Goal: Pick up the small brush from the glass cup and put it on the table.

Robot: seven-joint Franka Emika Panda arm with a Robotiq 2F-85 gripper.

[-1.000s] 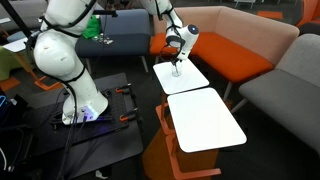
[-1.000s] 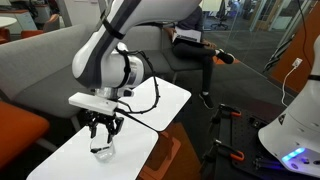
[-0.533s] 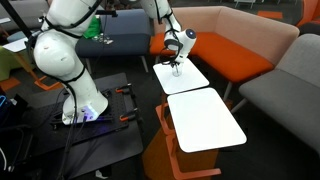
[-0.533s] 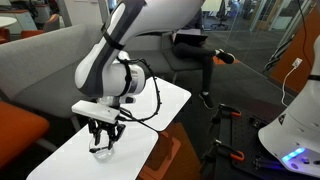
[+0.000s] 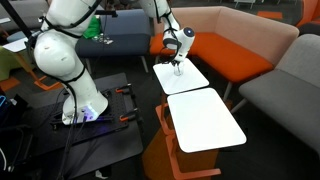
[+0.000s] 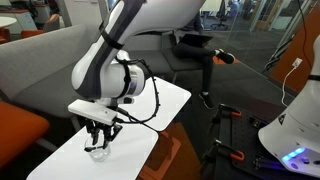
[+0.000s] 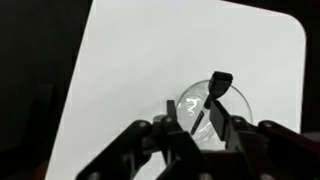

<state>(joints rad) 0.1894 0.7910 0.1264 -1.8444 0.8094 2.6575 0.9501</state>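
Observation:
The glass cup stands on the smaller-looking white table, with the small brush leaning in it, its dark head over the rim. In the wrist view my gripper is open, with one finger on each side of the brush shaft above the cup; the brush lies close to the right finger. In an exterior view the gripper hangs tilted over the cup near the table's near end. In the exterior view from farther off, the gripper sits over the far table; the cup is small but can be made out.
A larger-looking white table adjoins the small one. Orange and grey sofas surround both. My own white base stands on a black mat nearby. A person sits behind.
The gripper has come down a little closer to the cup and shifted slightly sideways. The cup and brush have shifted slightly.

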